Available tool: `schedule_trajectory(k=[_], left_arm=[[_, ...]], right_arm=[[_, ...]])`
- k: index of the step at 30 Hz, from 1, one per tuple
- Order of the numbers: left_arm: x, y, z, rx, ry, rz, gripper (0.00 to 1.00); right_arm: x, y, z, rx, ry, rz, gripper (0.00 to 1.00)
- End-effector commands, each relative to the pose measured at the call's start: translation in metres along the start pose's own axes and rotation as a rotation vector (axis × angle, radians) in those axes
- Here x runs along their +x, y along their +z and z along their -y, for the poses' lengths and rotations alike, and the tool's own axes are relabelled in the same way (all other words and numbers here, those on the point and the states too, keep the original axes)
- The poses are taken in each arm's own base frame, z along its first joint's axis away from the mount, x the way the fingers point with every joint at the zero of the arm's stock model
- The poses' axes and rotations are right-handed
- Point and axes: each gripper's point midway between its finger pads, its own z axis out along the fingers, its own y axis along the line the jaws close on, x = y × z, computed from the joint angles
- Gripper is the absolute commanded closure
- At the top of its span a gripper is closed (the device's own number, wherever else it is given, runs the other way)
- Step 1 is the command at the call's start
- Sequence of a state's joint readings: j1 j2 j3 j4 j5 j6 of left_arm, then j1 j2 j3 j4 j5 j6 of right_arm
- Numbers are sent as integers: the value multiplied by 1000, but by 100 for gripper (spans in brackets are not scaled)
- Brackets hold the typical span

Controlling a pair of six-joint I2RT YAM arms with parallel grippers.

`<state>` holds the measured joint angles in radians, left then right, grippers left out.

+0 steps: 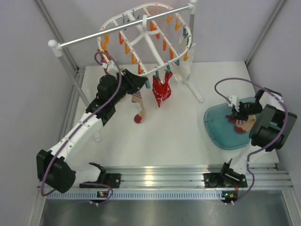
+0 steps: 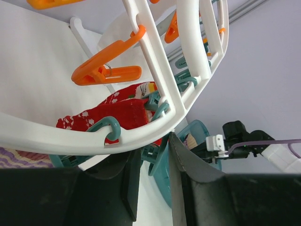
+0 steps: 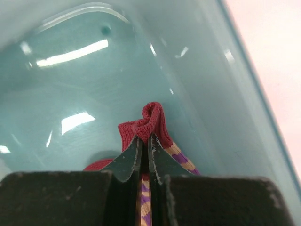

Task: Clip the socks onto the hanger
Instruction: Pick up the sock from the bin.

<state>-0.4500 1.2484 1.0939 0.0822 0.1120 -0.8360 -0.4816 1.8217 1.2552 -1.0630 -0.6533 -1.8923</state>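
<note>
The left end effector [image 2: 151,188] sat under the rim of the hanger [image 1: 151,43], its fingers slightly spread with a teal clip [image 2: 157,157] in the gap (contact unclear). One cream sock [image 1: 137,101] hung just beside it above the tabletop [image 1: 178,136], near a red patterned sock [image 1: 161,92]. The right end effector [image 3: 145,146] pinched a cream sock with a maroon cuff [image 3: 149,117] in the teal tray [image 1: 221,134].

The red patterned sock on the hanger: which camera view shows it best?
Top external: the red patterned sock hangs whole from the hanger. Left wrist shows it closer, but the hanger covers part. Right wrist does not show it.
</note>
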Motion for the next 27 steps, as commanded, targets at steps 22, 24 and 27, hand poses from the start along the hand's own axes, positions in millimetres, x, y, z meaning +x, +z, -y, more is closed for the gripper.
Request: schedule_trajectory(k=[22, 24, 27], left_arm=[[-9, 10, 7, 51, 13, 16, 100], [-10, 10, 10, 59, 15, 19, 100], [-12, 12, 13, 69, 14, 22, 100]], right_arm=[[-383, -219, 0, 246, 294, 1053, 100], [-402, -226, 5, 214, 361, 1054, 100], [-423, -214, 2, 176, 412, 1065, 100]])
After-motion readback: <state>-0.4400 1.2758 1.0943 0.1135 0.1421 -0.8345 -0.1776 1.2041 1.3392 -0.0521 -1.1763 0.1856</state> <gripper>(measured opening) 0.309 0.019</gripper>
